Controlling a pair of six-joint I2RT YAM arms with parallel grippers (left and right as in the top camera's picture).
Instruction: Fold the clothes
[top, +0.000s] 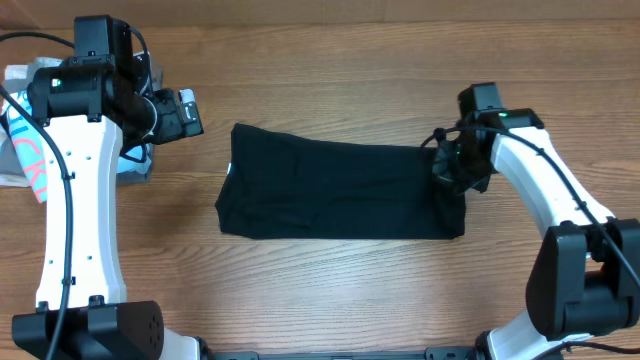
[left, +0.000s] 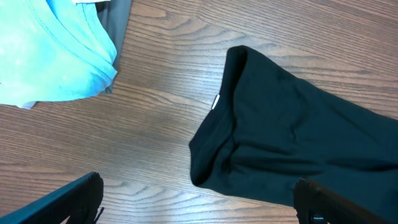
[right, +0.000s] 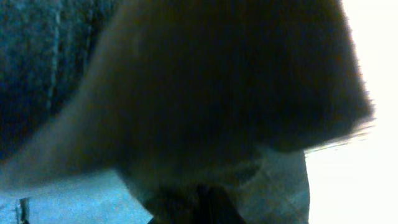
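The clothes (top: 340, 192), a black T-shirt, lie as a folded band across the middle of the table. A small white tag (left: 216, 101) shows at their left end. My right gripper (top: 447, 168) is shut on the clothes' right end, lifting a bunch of black fabric (right: 205, 93) that fills the right wrist view. My left gripper (top: 185, 112) hovers open to the upper left of the clothes, clear of them. In the left wrist view its two fingers (left: 68, 202) stand wide apart over bare wood, with the clothes' left end (left: 286, 149) just ahead.
A light-blue T-shirt (left: 50, 50) lies on a grey shirt (left: 118, 15) at the table's far left, under my left arm (top: 75, 200). Bare wood surrounds the clothes on every side.
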